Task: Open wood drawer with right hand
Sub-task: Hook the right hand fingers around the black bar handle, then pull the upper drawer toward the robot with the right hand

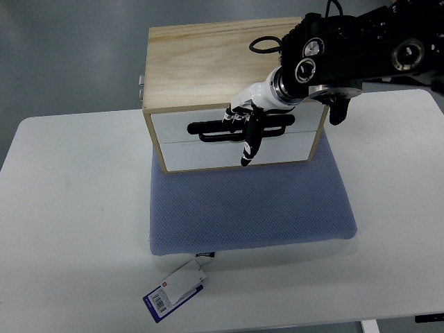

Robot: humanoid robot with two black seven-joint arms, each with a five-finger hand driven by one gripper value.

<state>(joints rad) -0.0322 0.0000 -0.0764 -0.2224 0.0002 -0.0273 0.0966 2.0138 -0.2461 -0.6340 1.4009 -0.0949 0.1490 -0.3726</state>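
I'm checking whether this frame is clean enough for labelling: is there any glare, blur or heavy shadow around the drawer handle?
Top view: light is even and soft, with no strong glare on the white table; the black slotted handle on the wooden drawer box is sharp; the right hand covers its middle; only a faint shadow lies under the blue cushion.

White table (76,208): blue cushion (250,208) at centre, barcode tag (175,290) near front edge
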